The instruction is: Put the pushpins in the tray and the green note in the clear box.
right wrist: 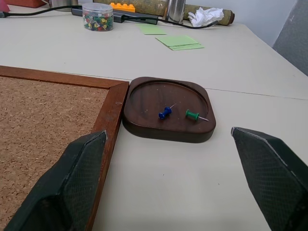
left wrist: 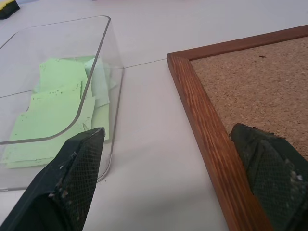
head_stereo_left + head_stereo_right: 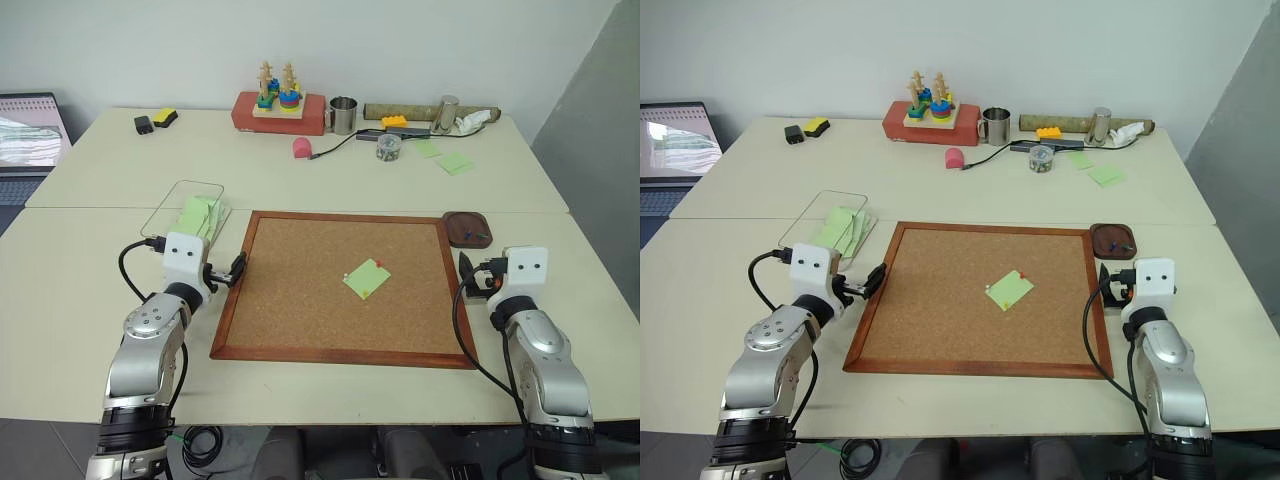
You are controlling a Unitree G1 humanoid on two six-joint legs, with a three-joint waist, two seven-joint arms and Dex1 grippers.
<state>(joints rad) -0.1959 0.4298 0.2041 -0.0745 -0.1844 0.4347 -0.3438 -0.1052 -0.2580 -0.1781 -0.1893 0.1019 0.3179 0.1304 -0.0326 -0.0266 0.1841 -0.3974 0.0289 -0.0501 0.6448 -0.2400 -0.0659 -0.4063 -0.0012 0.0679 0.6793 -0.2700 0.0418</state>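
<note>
While both arms hang low over the desk (image 3: 330, 390), the left pincer (image 3: 236, 268) stands with its jaws wide and empty at the left edge of the cork board (image 3: 300, 300), one finger over the wooden frame and the other just beside the clear box (image 2: 103, 57). That box sits on the desk left of the board's far corner, apart from it, and holds several light green notes already. The right pincer (image 3: 470, 272) is likewise spread wide and grips nothing; it hovers just off the board's right edge, near the tray (image 1: 168, 130). The tray lies on the desk touching or almost touching the board's far right corner, and inside it rest a blue pin (image 1: 165, 113) and a green pin (image 1: 192, 115), lying on their sides close together. Near the middle of the board lies the green note (image 3: 366, 279), turned slightly askew, with a red pushpin (image 3: 379, 264) at its far corner and a whitish pushpin (image 3: 346, 276) at its left corner. Whether the pins pierce the note I cannot tell.
</note>
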